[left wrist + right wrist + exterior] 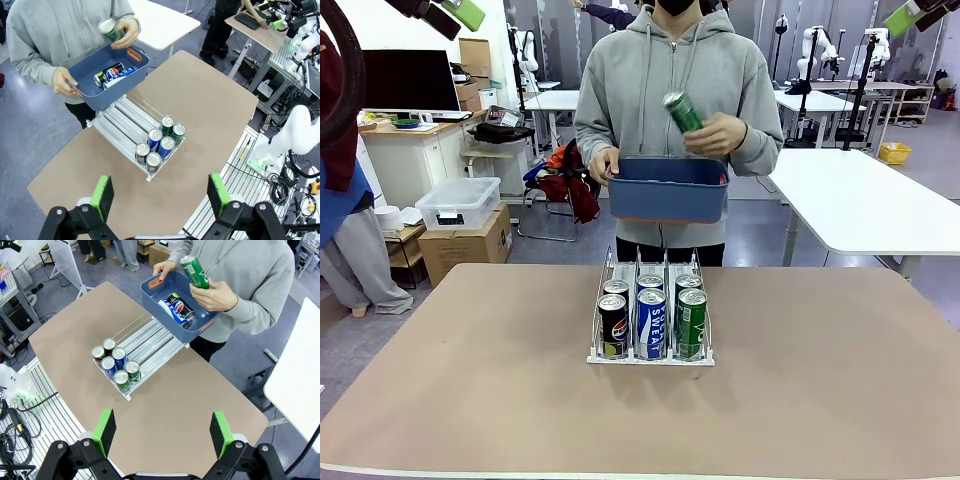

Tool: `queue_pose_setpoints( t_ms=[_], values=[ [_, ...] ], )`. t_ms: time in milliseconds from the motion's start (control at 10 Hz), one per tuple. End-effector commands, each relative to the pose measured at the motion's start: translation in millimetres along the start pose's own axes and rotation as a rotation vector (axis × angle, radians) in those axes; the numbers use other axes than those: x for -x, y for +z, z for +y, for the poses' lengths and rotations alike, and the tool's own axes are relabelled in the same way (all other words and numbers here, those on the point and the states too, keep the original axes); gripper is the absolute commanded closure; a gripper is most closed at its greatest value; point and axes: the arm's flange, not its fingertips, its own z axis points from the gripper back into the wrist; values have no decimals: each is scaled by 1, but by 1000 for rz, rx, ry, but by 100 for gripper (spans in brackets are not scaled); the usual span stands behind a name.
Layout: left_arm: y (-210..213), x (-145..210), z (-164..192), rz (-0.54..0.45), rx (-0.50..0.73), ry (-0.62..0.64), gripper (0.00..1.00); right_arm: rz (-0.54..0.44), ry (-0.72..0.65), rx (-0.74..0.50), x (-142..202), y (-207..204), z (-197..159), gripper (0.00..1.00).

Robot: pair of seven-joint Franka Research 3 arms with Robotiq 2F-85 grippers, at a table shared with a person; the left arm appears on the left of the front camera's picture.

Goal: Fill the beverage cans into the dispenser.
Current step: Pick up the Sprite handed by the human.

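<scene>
At the front lip of the dispenser (650, 359), six beverage cans (651, 322) stand (two per lane). Behind the dispenser, a hand (722, 135) holds a green can (682, 111). Fingers are apart on the left gripper (160, 194) and the right gripper (162, 432).

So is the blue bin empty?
Not empty: a black can and a blue-white can lie inside the bin.

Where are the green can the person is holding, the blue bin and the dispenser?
green can (682, 112), front view, middle of its green side wall.
blue bin (668, 190), front view, its near outer wall.
dispenser (119, 119), left wrist view, the bare upper lanes.
</scene>
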Motion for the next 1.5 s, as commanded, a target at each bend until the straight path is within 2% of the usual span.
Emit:
queue_pose_setpoints(
  t_ms=[0, 1400],
  values=[
    [-1, 2, 2, 2, 1, 5, 0, 3, 1, -1, 1, -1, 0, 0],
    [-1, 2, 2, 2, 1, 5, 0, 3, 1, -1, 1, -1, 0, 0]
  ],
)
